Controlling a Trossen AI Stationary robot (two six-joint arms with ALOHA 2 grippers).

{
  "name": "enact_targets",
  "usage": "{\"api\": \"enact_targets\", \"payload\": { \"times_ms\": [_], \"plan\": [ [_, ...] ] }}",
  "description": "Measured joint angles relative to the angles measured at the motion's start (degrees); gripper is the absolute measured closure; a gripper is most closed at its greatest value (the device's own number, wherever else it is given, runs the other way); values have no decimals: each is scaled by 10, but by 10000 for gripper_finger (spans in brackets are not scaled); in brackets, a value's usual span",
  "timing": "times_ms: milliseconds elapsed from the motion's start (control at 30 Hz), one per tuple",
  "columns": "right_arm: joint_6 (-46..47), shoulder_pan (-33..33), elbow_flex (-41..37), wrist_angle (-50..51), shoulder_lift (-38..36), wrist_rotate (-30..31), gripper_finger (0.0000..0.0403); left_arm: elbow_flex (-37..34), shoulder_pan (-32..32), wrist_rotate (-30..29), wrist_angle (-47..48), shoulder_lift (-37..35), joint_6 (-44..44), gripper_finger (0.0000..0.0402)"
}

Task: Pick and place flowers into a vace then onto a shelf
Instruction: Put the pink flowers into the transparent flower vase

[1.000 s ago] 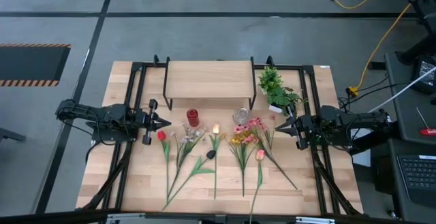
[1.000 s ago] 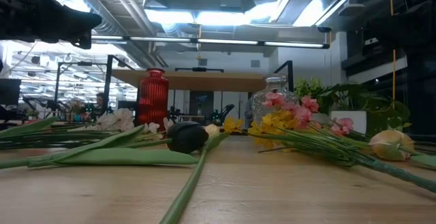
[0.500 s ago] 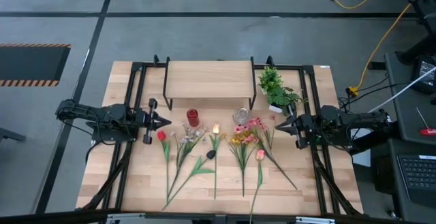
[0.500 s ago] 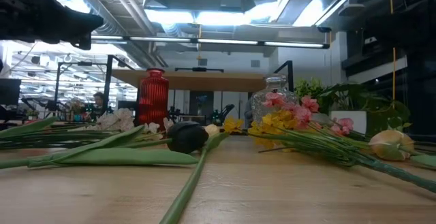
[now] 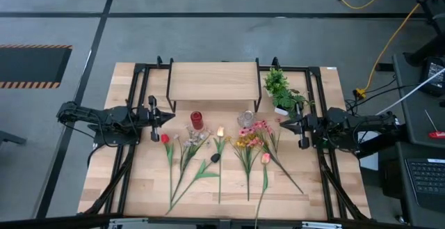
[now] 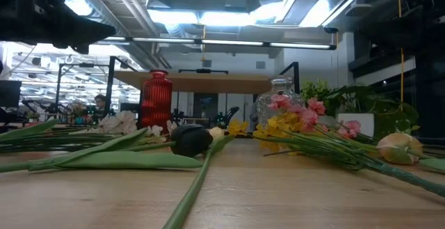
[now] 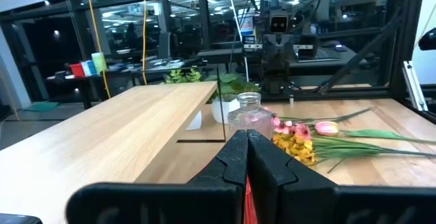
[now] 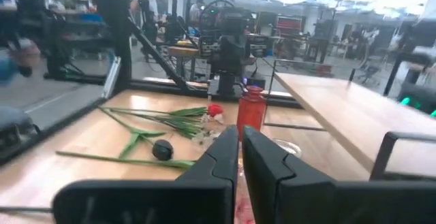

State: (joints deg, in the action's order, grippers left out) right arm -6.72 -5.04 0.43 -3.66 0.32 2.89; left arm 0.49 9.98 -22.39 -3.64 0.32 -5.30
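**Both grippers shut and empty, flowers not yet picked**

My left gripper (image 5: pixel 169 117) hovers at nine o'clock of the table, fingers pressed together on nothing; my right gripper (image 5: pixel 282 124) at three o'clock is likewise closed and empty. The flowers (image 5: pixel 221 154) lie loose mid-table, just toward six o'clock of the red vase (image 5: pixel 197 120) and glass vase (image 5: pixel 245 119), with the shelf (image 5: pixel 212 81) at twelve. I judge the stems light, thin and springy, best pinched mid-stem, away from soft blooms. Since a second ago, both grippers have rotated and shifted slightly; the flowers are unmoved.
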Motion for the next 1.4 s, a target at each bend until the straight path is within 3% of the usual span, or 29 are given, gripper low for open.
{"api": "enact_targets", "payload": {
  "times_ms": [167,267,567,733,1167,1300,1400],
  "plan": [
    [-103,0,0,-29,0,48,377,0,0,0,0,0,0,398],
    [-118,0,0,-41,0,66,377,0,0,0,0,0,0,398],
    [2,0,0,-46,5,65,380,0,0,-23,-53,17,40,398],
    [56,0,12,-51,32,57,399,3,0,6,-119,63,57,398],
    [135,-13,147,-42,251,14,401,112,1,1,-120,273,119,398],
    [137,-54,209,-6,335,8,401,147,2,39,-120,335,165,398],
    [147,-87,255,55,387,52,401,169,2,84,-120,380,151,398]
  ]
}}
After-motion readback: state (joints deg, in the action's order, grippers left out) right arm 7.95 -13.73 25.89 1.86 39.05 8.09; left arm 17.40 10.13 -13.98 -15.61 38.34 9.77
